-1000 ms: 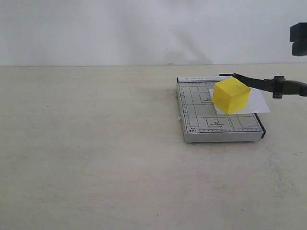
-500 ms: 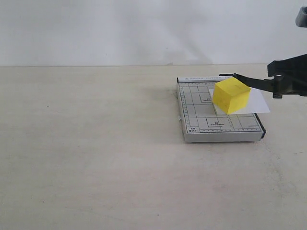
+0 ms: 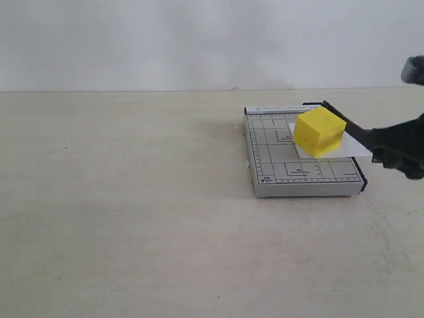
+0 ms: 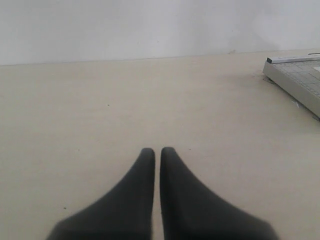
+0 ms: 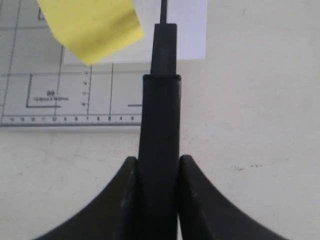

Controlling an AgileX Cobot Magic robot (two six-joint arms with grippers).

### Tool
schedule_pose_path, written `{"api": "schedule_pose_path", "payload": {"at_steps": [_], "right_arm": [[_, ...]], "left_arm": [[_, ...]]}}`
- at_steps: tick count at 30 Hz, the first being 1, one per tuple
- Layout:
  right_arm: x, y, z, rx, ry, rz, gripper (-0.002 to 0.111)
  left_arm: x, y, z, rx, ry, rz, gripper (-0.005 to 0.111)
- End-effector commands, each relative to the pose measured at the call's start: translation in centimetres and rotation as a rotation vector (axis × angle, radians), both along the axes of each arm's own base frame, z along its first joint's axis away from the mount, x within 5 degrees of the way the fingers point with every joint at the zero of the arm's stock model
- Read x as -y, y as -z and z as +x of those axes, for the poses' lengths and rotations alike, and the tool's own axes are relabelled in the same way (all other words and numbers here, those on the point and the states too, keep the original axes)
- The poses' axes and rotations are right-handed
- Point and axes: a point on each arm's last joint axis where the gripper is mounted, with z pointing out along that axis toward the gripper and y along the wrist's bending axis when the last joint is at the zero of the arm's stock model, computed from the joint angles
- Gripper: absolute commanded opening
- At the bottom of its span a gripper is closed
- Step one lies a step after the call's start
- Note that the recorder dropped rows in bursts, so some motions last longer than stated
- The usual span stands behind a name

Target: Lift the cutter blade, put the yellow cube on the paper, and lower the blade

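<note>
Beside the cube [image 3: 319, 132], right jaws grip the blade [image 5: 160, 115].

Beige table [image 3: 132, 232] (faint specks), white wall [image 3: 165, 40], grey gridded base [image 3: 271, 158] w/ ruler marks

Lower: cutter blade [image 5: 160, 110], right hand [image 5: 158, 162].

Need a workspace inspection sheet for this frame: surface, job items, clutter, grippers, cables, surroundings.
Surface: beige table, a few small dark specks.
Job's things: yellow cube sits on the paper, which lies on the grey cutter board and overhangs its edge; cutter blade slopes above that edge and appears not fully down.
Clutter: nothing seen.
Grippers: right gripper jaws shut on the cutter blade's handle; left gripper jaws shut, empty, over bare table.
Cables: nothing seen.
Surroundings: plain white wall.
</note>
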Motion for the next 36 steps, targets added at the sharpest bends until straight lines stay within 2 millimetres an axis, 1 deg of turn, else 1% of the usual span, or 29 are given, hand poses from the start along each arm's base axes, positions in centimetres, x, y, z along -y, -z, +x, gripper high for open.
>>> {"api": "schedule_pose_path", "payload": {"at_steps": [1,8,12,15,16,18,19,22,24,26,27,28,29,30,32,34,36], "right_arm": [[-0.7,4.7,-2.0,-0.235,-0.027,0.066,0.0],[-0.7,7.6,-1.3,-0.31,0.008,0.081,0.0],[-0.7,7.5,-1.3,-0.305,0.002,0.078,0.001],[-0.7,7.0,-1.3,-0.286,-0.007,0.074,0.023],[-0.7,6.8,-1.3,-0.278,-0.008,0.075,0.038],[-0.8,6.1,-1.7,-0.284,-0.026,0.083,0.054],[-0.8,5.8,-1.9,-0.287,-0.036,0.083,0.055],[-1.0,3.7,-3.2,-0.292,-0.078,0.088,0.054],[-1.0,2.4,-4.1,-0.304,-0.07,0.096,0.054],[-1.0,1.0,-5.6,-0.309,-0.041,0.114,0.054],[-1.0,0.4,-6.2,-0.288,-0.025,0.122,0.053],[-1.0,-0.3,-6.9,-0.23,-0.006,0.128,0.05],[-0.9,-1.0,-7.8,-0.156,0.014,0.128,0.045],[-0.8,-1.5,-9.0,-0.081,0.032,0.132,0.036],[-0.5,-2.9,-11.3,0.131,0.061,0.137,0.016],[-0.3,-3.5,-14.0,0.322,0.08,0.143,0.0],[0.0,-4.0,-16.5,0.51,0.099,0.144,0.0]], "left_arm": [[0.0,0.1,0.0,-0.006,-0.004,-0.016,0.004],[0.0,0.1,0.0,-0.006,-0.004,-0.016,0.004],[0.0,0.1,0.0,-0.006,-0.004,-0.016,0.004],[0.0,0.1,0.0,-0.006,-0.004,-0.016,0.004],[0.0,0.1,0.0,-0.006,-0.004,-0.016,0.004],[0.0,0.1,0.0,-0.006,-0.004,-0.016,0.004],[0.0,0.1,0.0,-0.006,-0.004,-0.016,0.004],[0.0,0.1,0.0,-0.006,-0.004,-0.016,0.004],[0.0,0.1,0.0,-0.006,-0.004,-0.016,0.004],[0.0,0.1,0.0,-0.006,-0.004,-0.016,0.004],[0.0,0.1,0.0,-0.006,-0.004,-0.016,0.004],[0.0,0.1,0.0,-0.006,-0.004,-0.016,0.004],[0.0,0.1,0.0,-0.006,-0.004,-0.016,0.004],[0.0,0.1,0.0,-0.006,-0.004,-0.016,0.004],[0.0,0.1,0.0,-0.006,-0.004,-0.016,0.004],[0.0,0.1,0.0,-0.006,-0.004,-0.016,0.004],[0.0,0.1,0.0,-0.006,-0.004,-0.016,0.004]]}}
